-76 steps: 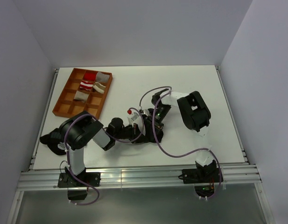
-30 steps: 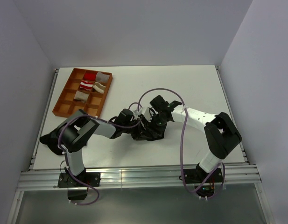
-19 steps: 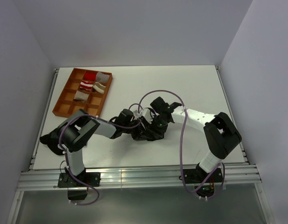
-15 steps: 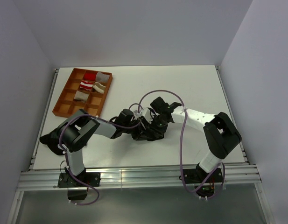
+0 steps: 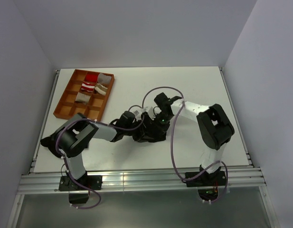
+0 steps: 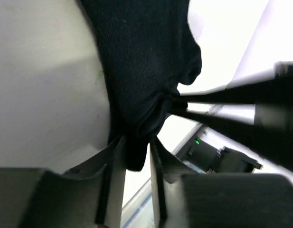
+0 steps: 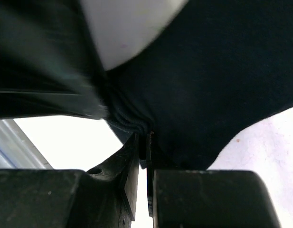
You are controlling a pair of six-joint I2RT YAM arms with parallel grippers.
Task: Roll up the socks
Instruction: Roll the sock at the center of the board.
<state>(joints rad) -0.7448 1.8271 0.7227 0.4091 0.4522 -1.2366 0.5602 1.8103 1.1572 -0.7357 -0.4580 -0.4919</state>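
Note:
A black sock (image 5: 147,135) lies bunched on the white table between my two grippers. In the left wrist view the sock (image 6: 141,61) hangs down, and its lower end sits between the left gripper (image 6: 136,140), whose jaws stand a little apart. The right gripper's fingers (image 6: 222,110) come in from the right and pinch a fold of it. In the right wrist view the right gripper (image 7: 142,137) is shut on a gathered edge of the sock (image 7: 222,71). From above, the left gripper (image 5: 139,129) and the right gripper (image 5: 158,126) nearly meet over it.
An orange compartment tray (image 5: 61,111) stands at the back left, holding several rolled fabric bundles (image 5: 91,78) in its far cells. Purple cables (image 5: 172,142) loop over the table near both arms. The metal rail (image 5: 137,179) runs along the near edge.
My right gripper has closed onto the black sock and its elbow has swung inward. The left gripper's jaws have parted slightly round the sock's end.

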